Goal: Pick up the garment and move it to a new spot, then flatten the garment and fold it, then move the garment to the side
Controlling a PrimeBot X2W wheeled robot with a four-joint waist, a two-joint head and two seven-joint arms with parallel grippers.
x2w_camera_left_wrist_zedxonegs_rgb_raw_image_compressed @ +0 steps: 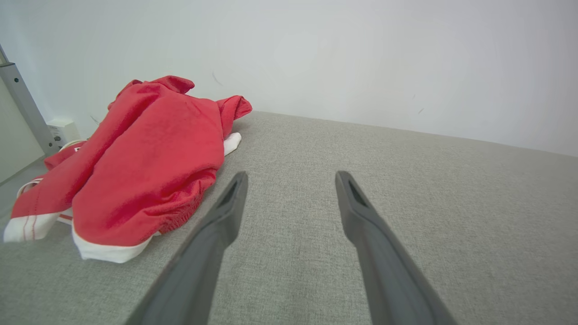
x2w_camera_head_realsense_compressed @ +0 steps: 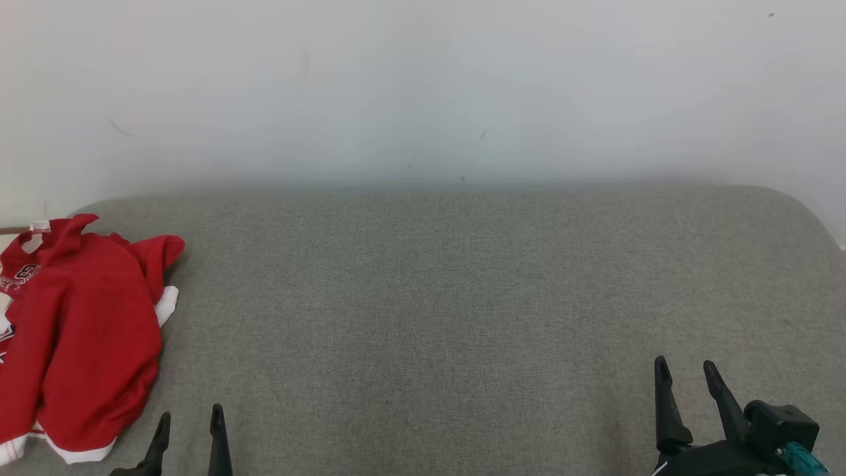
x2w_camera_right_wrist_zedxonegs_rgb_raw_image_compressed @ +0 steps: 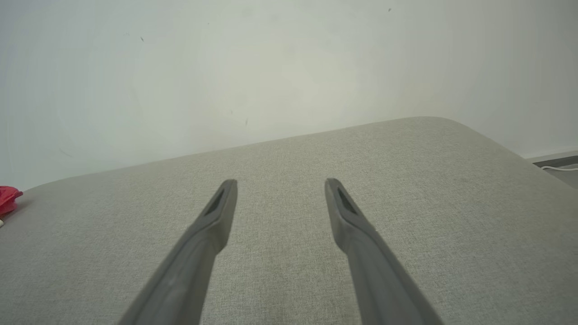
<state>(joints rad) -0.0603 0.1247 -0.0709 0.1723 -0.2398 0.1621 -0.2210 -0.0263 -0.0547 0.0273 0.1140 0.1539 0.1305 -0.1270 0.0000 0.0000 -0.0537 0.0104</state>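
The red garment (x2w_camera_head_realsense_compressed: 79, 337) lies crumpled at the far left of the grey fabric surface (x2w_camera_head_realsense_compressed: 429, 297), bunched into a loose heap with white trim showing along its near hem and at a cuff on its right side. White lettering shows on its left part, too small to read. Its left edge runs out of the head view.

The left gripper (x2w_camera_head_realsense_compressed: 190, 414) sits at the near edge just right of the garment's near hem, apart from the cloth. Its two dark fingers are spread wide with nothing between them. In the left wrist view they point out over bare fabric, with the heap off to their left.

The right gripper (x2w_camera_head_realsense_compressed: 685, 363) is well apart from the garment, at the near right of the surface. It is likewise spread wide and empty, with only grey weave showing between its fingers.

Behind the surface stands a pale wall (x2w_camera_head_realsense_compressed: 423, 86) with a few faint marks. The surface's far corners are rounded. Past the far right corner, a white cable (x2w_camera_right_wrist_zedxonegs_rgb_raw_image_compressed: 560, 168) lies on the floor.
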